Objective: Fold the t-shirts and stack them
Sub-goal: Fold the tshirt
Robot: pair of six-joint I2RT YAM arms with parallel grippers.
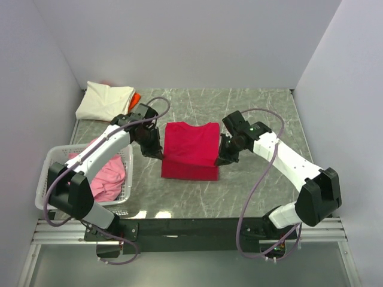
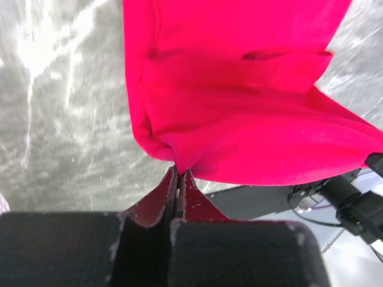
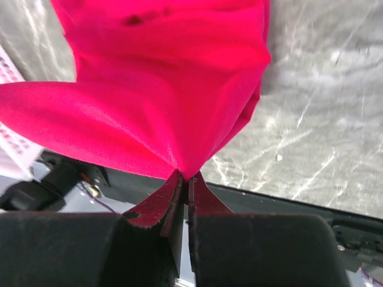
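The likeliest failure, as I judge it, is a lost corner: the left tool (image 2: 178, 176) and the right tool (image 3: 185, 177) are each clenched on only a small pinch of the crimson red t-shirt (image 1: 190, 149). If the arms draw apart or one travels faster than the other, the cloth could slide out of one pinch and the fold would collapse. Uneven travel would also lay the held edge askew over the part lying on the bench (image 1: 257, 113). The slack hanging between the two tools could bunch under the fold if it is set down without light tension. Each wrist view shows the jaws closed to a thin line with red cloth gathered right at the tips. From there the cloth fans out ahead of each tool and toward the other one. The shirt thus spans the gap between the two tools, its edge raised at the two pinches, its body stretching beyond the tips and resting flat on the bench. Behind and outside the left tool lie the light pink t-shirts (image 1: 111, 173) in the basket (image 1: 52, 160). The cream-white t-shirt (image 1: 105, 100) sits well beyond that tool, off to its outer side.
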